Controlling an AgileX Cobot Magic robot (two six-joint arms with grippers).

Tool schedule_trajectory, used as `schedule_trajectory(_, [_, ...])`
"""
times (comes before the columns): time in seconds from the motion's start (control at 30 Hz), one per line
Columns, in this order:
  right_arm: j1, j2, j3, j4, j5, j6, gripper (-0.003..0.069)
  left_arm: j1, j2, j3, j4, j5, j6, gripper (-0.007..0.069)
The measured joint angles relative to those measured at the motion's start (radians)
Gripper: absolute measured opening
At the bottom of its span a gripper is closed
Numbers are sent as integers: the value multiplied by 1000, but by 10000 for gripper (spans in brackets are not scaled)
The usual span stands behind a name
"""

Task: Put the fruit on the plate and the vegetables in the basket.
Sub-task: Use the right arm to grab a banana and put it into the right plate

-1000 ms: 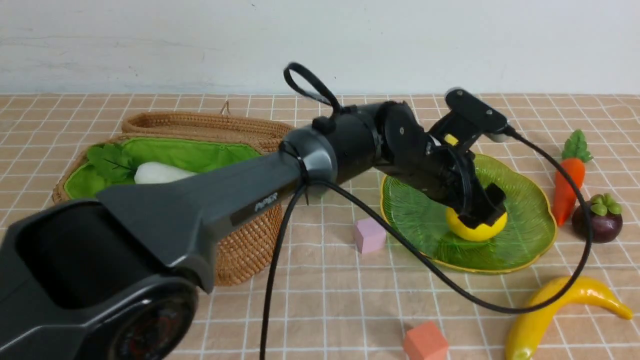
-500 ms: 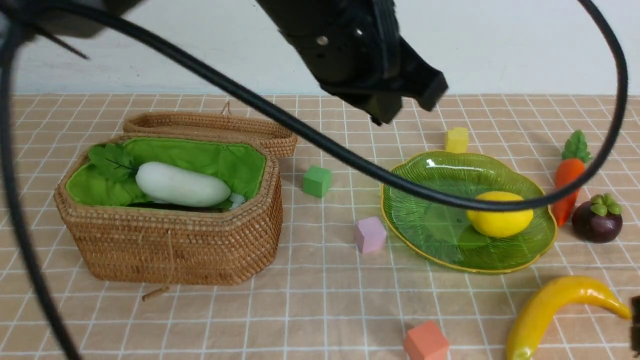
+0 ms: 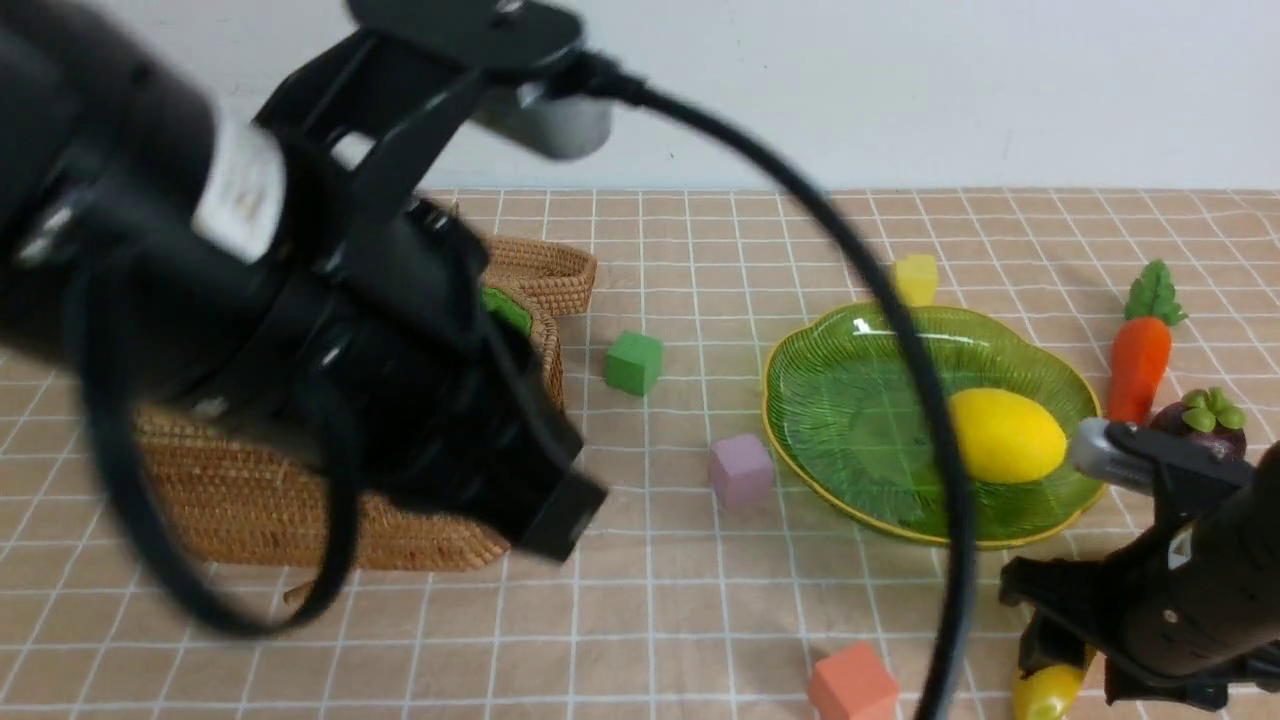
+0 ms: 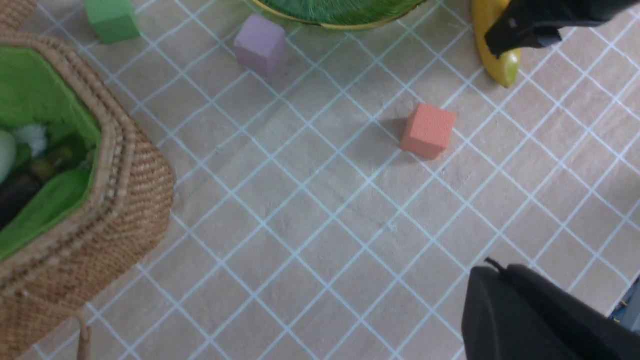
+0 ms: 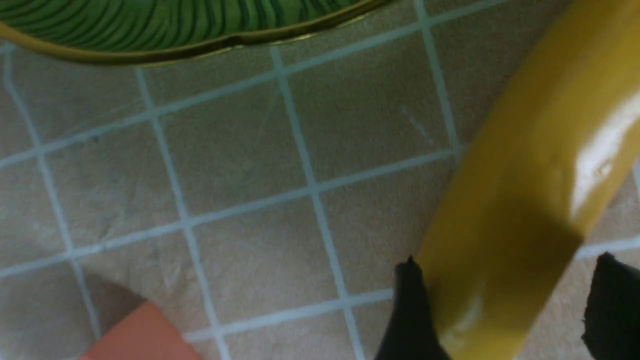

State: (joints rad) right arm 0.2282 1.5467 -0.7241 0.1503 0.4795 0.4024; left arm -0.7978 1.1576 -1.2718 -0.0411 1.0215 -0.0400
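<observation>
Front view: one lemon point(image 3: 1005, 435) (on one plate point(image 3: 850, 410)).

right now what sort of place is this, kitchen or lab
Probably a staged robot test table, not a kitchen: checked cloth against a bare white wall, scattered foam cubes such as the orange cube, and a toy-like lemon on the plate.

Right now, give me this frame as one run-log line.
lemon: on plate | right tool: open, straddling banana | left tool: shut | carrot, mangosteen: on table
</observation>
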Motion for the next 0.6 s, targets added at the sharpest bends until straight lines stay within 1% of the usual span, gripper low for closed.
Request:
schedule_trajectory(0.07, [0, 37, 0, 1, -11, 0, 460, 0, -61, 72, -3, -20, 0, -13])
schedule_trajectory(0.1, [0, 50, -3, -1, -12, -1, 445, 0, -91, 109, -4, -30, 0, -13])
schedule_trajectory(0.13, [0, 51, -3, -1, -10, -1, 442, 0, -102, 115, -4, -32, -1, -13])
schedule_trajectory(0.27, [0, 59, -9, -28, 3, -1, 313, 0, -192, 170, -5, -35, -5, -13])
schedule_trajectory(0.33, [0, 52, -11, -38, 21, -6, 316, 0, -216, 174, -5, -33, -6, -13])
schedule_trajectory(0.47, [0, -32, -35, -64, 203, -10, 318, 0, -266, 174, 12, -17, -7, -13])
schedule_trajectory(0.5, [0, -39, -39, -65, 212, -10, 318, 0, -268, 174, 13, -16, -7, -13])
schedule_trajectory(0.53, [0, -87, -77, -73, 264, -10, 318, 0, -278, 174, 23, -16, -7, -13])
schedule_trajectory(0.6, [0, -138, -146, -69, 289, -39, 318, 0, -285, 174, 41, -25, -10, -13])
